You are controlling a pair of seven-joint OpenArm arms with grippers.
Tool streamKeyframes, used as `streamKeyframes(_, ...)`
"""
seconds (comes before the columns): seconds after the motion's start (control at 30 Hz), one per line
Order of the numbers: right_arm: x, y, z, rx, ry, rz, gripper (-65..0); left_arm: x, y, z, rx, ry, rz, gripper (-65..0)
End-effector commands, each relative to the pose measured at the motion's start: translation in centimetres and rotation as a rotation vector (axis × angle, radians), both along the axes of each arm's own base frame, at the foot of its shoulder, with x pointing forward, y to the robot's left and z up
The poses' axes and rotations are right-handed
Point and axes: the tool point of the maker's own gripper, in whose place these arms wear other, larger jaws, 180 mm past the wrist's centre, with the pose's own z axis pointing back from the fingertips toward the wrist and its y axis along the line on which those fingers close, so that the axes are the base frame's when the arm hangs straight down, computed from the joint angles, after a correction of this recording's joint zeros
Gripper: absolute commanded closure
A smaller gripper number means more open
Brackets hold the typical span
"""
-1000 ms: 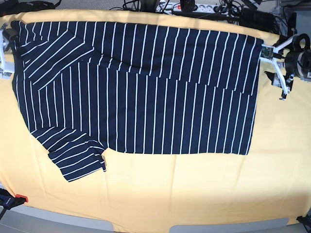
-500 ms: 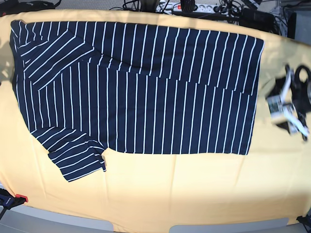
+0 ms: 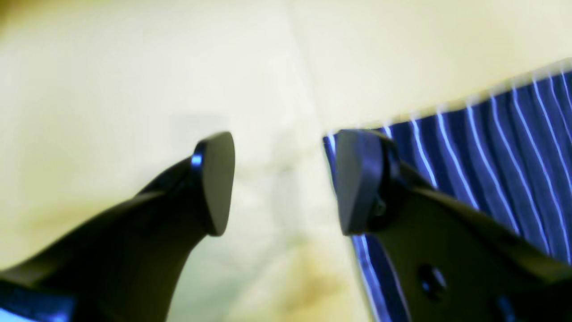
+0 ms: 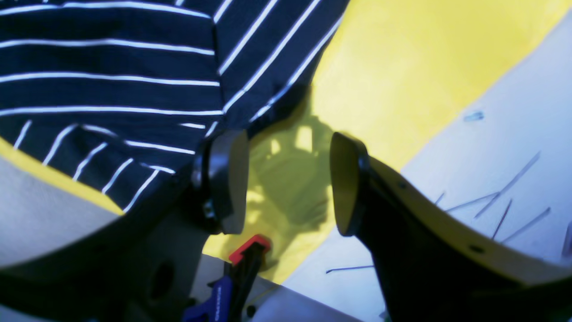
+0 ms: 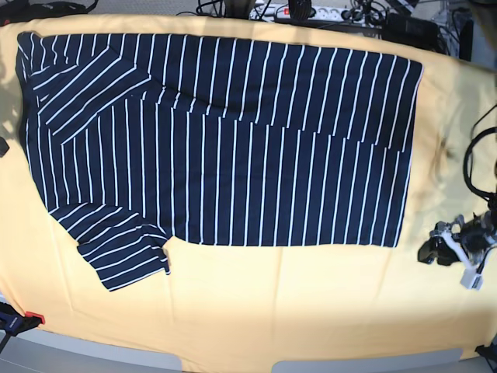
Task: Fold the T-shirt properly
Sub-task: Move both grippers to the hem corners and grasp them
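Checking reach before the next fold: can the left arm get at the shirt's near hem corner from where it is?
Probably yes. The left gripper is open, beside the T-shirt's hem corner on bare yellow cloth, and nothing lies between them.

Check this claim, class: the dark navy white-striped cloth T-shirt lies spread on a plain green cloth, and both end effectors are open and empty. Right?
Wrong colour: the dark navy white-striped cloth T-shirt lies on a plain yellow-orange cloth, as the base view shows. The rest stands: the left end effector and right end effector are open and empty.
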Motion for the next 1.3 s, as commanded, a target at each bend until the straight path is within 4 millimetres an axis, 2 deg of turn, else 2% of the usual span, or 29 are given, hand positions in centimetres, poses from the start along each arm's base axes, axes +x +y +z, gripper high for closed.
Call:
streamKeyframes(0.0, 0.7, -0.6, 1.6, -0.033, -0.035, 0.005, -31.9, 1.1, 0.2, 1.7, -0.076, -0.056, 0.021, -36.3)
streamKeyframes(0.13, 1.3, -0.3, 1.8, -0.019, -0.064, 0.013, -31.9, 1.1, -2.1, -2.4, -0.224, -0.005, 0.04, -36.7)
streamKeyframes(0.27, 1.3, -0.4, 1.8, -0.019, -0.065, 0.003, -31.9, 0.6, -5.0, -5.4, -0.248, 0.048, 0.014, -36.7)
streamKeyframes(0.47, 1.2, -0.4, 1.8, -0.02, -0.063, -0.003, -31.9, 0.2, -8.3, -7.6, -0.236, 0.112, -0.036, -36.6)
streamKeyframes(0.57, 1.3, -0.3, 1.8, -0.014, -0.069, -0.001, -31.9, -0.3, -9.7, -7.9, -0.271, 0.151, -0.072, -35.9)
streamKeyframes(0.63, 1.4, 0.0, 1.7, 0.0, -0.077, -0.001, -31.9, -0.1, -9.8, -7.4, -0.304, 0.138, -0.061, -29.6)
streamKeyframes(0.77, 1.9, 2.0, 0.2, 0.101, -0.122, 0.008, -31.9, 0.0, -9.4, -7.1, -0.319, 0.13, -0.05, -6.0)
streamKeyframes(0.8, 2.3, 2.5, -0.3, 0.124, -0.151, 0.01, -31.9, 0.0, -9.4, -7.1, -0.319, 0.13, -0.05, -1.3)
streamKeyframes(0.83, 2.9, 2.9, -0.8, 0.135, -0.193, 0.013, -31.9, 0.0, -9.5, -7.1, -0.319, 0.13, -0.05, 0.0)
streamKeyframes(0.93, 5.3, 3.5, -1.3, 0.139, -0.36, -0.007, -32.4, 0.1, -9.5, -7.0, -0.321, 0.125, -0.049, 0.0)
streamKeyframes(1.07, 8.7, 3.7, -0.9, 0.151, -0.542, -0.106, -39.6, 0.1, -9.7, -7.1, -0.325, 0.124, -0.051, 0.0)
streamKeyframes(1.17, 11.0, 3.5, -1.6, 0.222, -0.606, -0.203, -40.7, 0.1, -10.1, -7.1, -0.329, 0.125, -0.056, 0.0)
streamKeyframes(1.27, 13.2, 2.9, -3.4, 0.329, -0.599, -0.331, -40.7, 0.1, -10.1, -7.1, -0.329, 0.125, -0.055, 0.0)
